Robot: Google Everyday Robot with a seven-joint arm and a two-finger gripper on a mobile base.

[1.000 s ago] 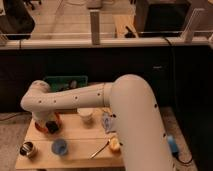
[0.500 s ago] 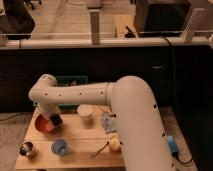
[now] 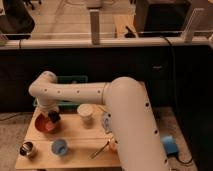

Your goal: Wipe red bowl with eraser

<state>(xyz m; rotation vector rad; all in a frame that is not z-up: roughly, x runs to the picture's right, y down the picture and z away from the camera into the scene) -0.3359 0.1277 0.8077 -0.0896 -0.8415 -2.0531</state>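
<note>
On the wooden worktop the bowl sits at 9 o'clock. The tool hangs over its rim at 2 o'clock; it is shut, but whether it is holding something thin, I cannot tell.

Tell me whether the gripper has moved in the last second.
Yes. The gripper, now over the rim of the red bowl, has shifted toward the white cup.

Table: small, light wooden top, seen from above.
Back edge: green bin, mostly hidden behind the robot arm.
Left side: red bowl, with the gripper over its right rim.
Middle: pale cup, upright.
Front left: shiny metal cup, blue cup beside it.
Front right: thin stick, lying slantwise.
</note>
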